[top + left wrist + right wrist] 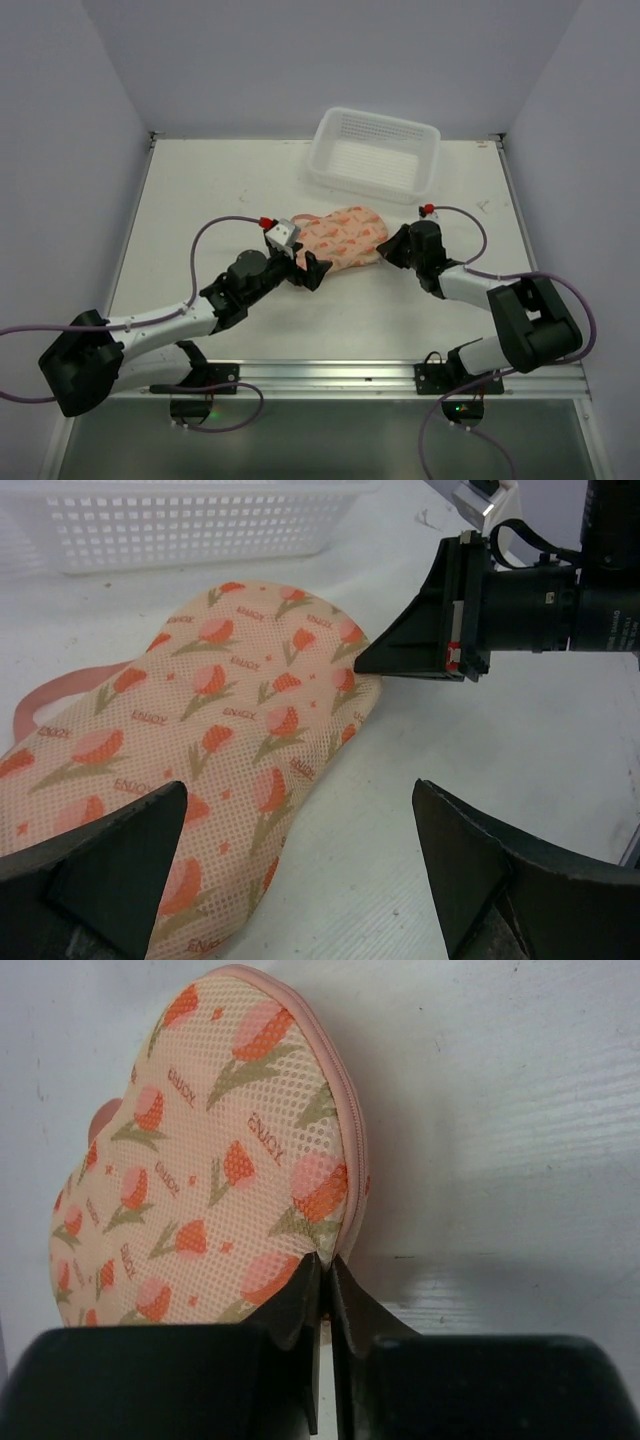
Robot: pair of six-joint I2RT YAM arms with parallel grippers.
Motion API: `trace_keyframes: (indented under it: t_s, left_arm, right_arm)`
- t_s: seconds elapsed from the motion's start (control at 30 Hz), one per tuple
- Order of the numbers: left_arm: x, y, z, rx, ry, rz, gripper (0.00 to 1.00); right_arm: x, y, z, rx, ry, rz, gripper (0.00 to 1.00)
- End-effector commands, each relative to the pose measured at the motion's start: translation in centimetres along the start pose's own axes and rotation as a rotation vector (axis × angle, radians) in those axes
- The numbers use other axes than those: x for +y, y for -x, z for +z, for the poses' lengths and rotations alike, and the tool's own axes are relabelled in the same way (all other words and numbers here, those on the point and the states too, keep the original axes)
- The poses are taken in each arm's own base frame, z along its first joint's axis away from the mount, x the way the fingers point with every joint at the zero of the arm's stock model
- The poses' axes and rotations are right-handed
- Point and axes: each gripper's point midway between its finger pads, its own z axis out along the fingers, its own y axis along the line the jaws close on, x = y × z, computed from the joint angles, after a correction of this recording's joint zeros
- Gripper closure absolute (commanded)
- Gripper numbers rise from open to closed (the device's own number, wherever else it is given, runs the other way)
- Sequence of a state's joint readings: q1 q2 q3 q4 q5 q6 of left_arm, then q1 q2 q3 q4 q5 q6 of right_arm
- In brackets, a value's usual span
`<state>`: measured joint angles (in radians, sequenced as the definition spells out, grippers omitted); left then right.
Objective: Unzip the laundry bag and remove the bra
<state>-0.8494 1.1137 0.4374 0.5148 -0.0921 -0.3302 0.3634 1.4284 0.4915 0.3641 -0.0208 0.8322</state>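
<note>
The laundry bag (340, 238) lies flat near the middle of the table (200, 200), a little toward the far edge and just in front of the white lattice basket (375, 155), which stands at the far edge, right of centre. Its pink zip edging (352, 1110) looks closed all round the lobe in view.

The right gripper (325, 1265) is clenched on the bag's rim at the right-hand lobe, right on the edging. The left gripper (300, 788) stands released and wide over the opposite end, one finger above the fabric and the other above bare table.

The step in hand looks like anchoring the bag and finding the slider. To do it well, the left jaws should come down and pin the fabric close to the zip. The right then needs the pull tab itself, drawn along the curve of the edging, not lifted away.

Whether the tab is between the right fingers cannot be told, since they cover that spot. The bra is nowhere visible and is presumably inside. A pink loop (45, 692) shows at the bag's far side, and it could be a strap or a hanger.
</note>
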Motion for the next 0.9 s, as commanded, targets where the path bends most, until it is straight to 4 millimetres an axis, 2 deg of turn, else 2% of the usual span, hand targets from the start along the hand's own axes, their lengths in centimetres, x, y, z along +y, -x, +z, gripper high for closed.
trace_keyframes:
  t_s: [0.0, 0.03, 0.1, 0.13, 0.2, 0.23, 0.3, 0.33, 0.4, 0.43, 0.53, 0.67, 0.77, 0.87]
  left_arm:
    - [0.2, 1.0, 0.8, -0.012, 0.02, 0.046, 0.02]
    - [-0.1, 1.3, 1.0, -0.011, 0.003, 0.058, 0.02]
    - [-0.4, 0.8, 1.4, 0.021, -0.018, 0.102, 0.05]
    - [-1.2, 0.9, 1.6, 0.03, -0.056, 0.115, 0.06]
    - [-1.7, -0.2, 2.0, 0.083, -0.097, 0.157, 0.07]
    - [-2.6, 0.2, 2.5, 0.091, -0.132, 0.168, 0.08]
    - [-2.4, -1.8, 3.2, 0.184, -0.123, 0.213, 0.07]
    - [-2.9, -0.9, 3.9, 0.181, -0.112, 0.233, 0.06]
    - [-2.5, -1.5, 4.4, 0.219, -0.07, 0.288, 0.04]
    - [-2.9, -0.7, 4.7, 0.203, -0.047, 0.31, 0.03]
    - [-2.9, -0.7, 5.1, 0.223, -0.024, 0.382, 0.02]
    - [-2.0, -2.9, 6.1, 0.295, -0.008, 0.453, 0.02]
    - [-2.4, -4.6, 6.6, 0.324, -0.035, 0.501, 0.05]
    - [-2.4, -5.0, 7.1, 0.327, -0.019, 0.529, 0.06]
  right_arm:
    - [2.4, 1.8, 0.0, -0.038, 0.076, 0.007, 1.0]
    - [3.0, 2.0, -0.3, -0.041, 0.1, -0.001, 1.0]
    - [4.0, 2.3, -1.3, -0.051, 0.144, -0.008, 1.0]
    - [4.5, 2.4, -1.7, -0.053, 0.165, -0.006, 1.0]
    - [6.0, 2.6, -3.0, -0.048, 0.238, -0.017, 1.0]
    - [6.5, 2.6, -3.4, -0.044, 0.258, -0.021, 1.0]
    - [7.4, 2.3, -4.2, -0.027, 0.296, -0.026, 1.0]
    - [7.8, 2.3, -4.6, -0.024, 0.311, -0.02, 1.0]
    - [8.2, 1.6, -4.9, 0.005, 0.338, -0.014, 1.0]
    - [8.6, 1.5, -5.0, 0.012, 0.353, 0.004, 1.0]
    - [9.0, 0.8, -5.3, 0.045, 0.384, 0.022, 1.0]
    - [9.5, 0.4, -5.8, 0.057, 0.406, 0.027, 1.0]
    - [9.9, 0.6, -6.4, 0.052, 0.426, 0.031, 1.0]
    - [10.3, 0.5, -6.9, 0.057, 0.447, 0.031, 1.0]
